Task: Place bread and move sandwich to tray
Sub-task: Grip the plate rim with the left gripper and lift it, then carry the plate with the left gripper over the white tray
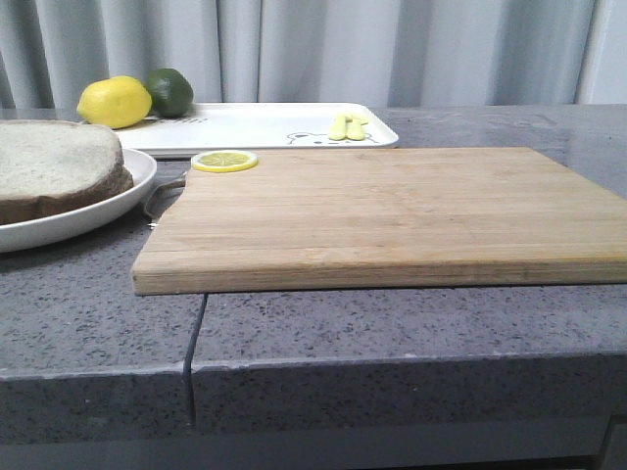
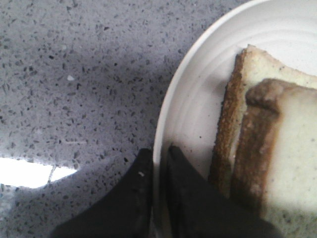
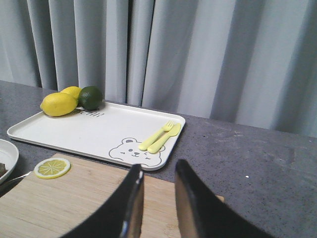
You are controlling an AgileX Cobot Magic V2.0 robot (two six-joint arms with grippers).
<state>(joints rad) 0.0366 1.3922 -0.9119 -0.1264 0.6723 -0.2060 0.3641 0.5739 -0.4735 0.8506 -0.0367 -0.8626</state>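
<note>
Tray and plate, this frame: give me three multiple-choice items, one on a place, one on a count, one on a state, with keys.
1. Where does the lemon slice lie?
A. On the tray
B. On a corner of the cutting board
C. On the plate

2. How many whole citrus fruits sit on the tray?
A. One
B. Three
C. Four

3. How does the left gripper stand to the plate?
A. Its fingers straddle the plate's rim
B. It holds the fork
C. It hangs high above the tray

Key: 1 B, the front view shows the slice on the board's far left corner. 2 B, two yellow lemons and a green lime sit at one end of the tray. 3 A, the left wrist view shows one finger on each side of the rim, beside the sandwich.
</note>
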